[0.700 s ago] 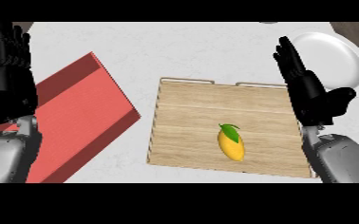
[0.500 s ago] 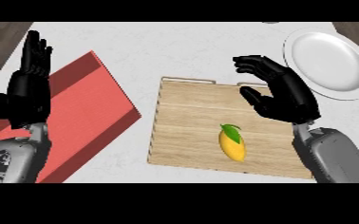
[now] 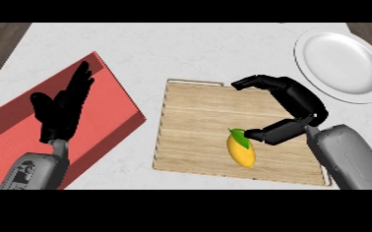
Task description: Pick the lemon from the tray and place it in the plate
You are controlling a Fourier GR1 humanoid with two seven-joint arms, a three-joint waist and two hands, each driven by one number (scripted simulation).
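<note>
Head view: nothing here carries a brand, label or readable writing. The lemon [image 3: 242, 149], yellow with a green leaf at its upper end, lies on the wooden tray [image 3: 196, 128], a little below the tray's middle. The right hand [image 3: 294, 109] arches over the tray with its fingers curled in a wide hook; its thumb tip reaches the lemon's leafy end, though whether it truly touches cannot be told. Nothing is clasped in that hand, and the upper fingers hang well apart from the fruit. The right forearm is beside the tray's lower right corner. The white plate [image 3: 338, 66] sits on the pale desk [image 3: 181, 49] up and to the right of the tray, just beside the tray's upper right corner, and its right rim is cut off by the frame. A red mat [image 3: 109, 113] lies at the left, running out of the frame at its lower left. The left hand [image 3: 62, 108] rests over it, fingers straight and up, holding nothing. Bare desk stretches across the top, and a narrow strip separates mat and tray
</note>
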